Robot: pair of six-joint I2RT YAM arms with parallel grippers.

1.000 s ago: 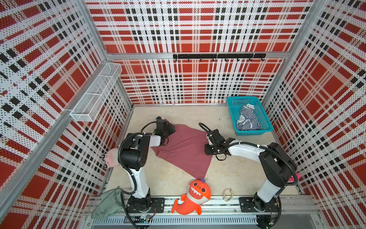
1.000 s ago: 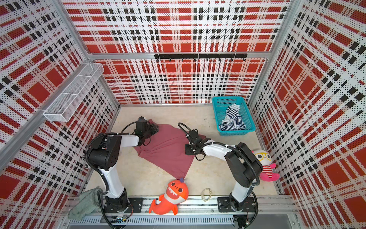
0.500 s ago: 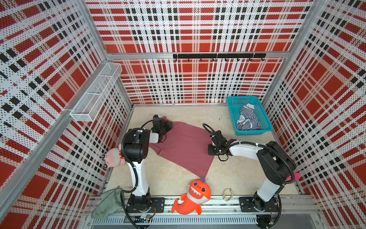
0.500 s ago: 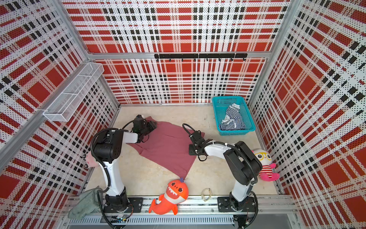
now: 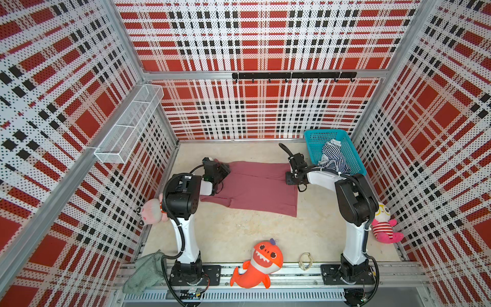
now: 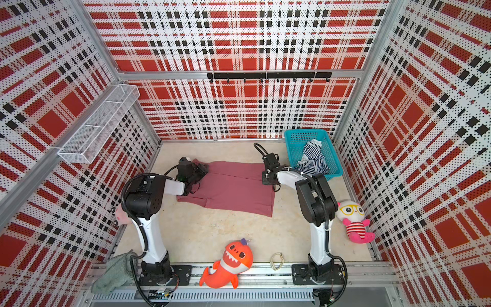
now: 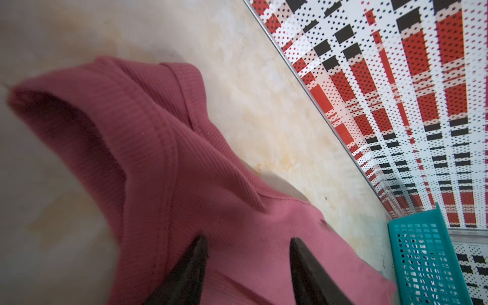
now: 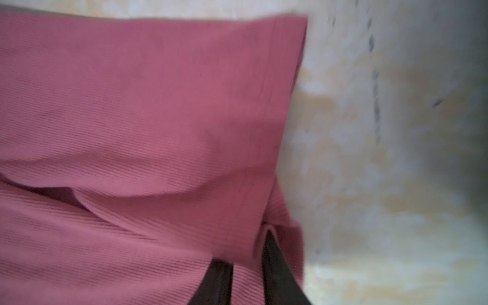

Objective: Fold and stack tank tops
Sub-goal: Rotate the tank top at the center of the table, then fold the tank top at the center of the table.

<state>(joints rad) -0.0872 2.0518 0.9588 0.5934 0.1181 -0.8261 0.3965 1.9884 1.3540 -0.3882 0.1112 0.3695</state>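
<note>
Left gripper [image 7: 248, 244]: jaws apart, tips on the maroon tank top [image 5: 260, 188], gripping nothing. Right gripper [image 8: 244, 249]: jaws almost closed, pinching the top's blurred hem. The top lies spread on the table [image 5: 239, 234]. The striped tank top [image 5: 332, 158] is crumpled and partly hidden in the basket [image 5: 313, 138].

The right gripper [image 5: 290, 178] is drawing the maroon tank top [image 5: 260, 190] by its edge toward 1 o'clock. The cloth's 5 o'clock point is swinging outward, flattening into a rectangle.
</note>
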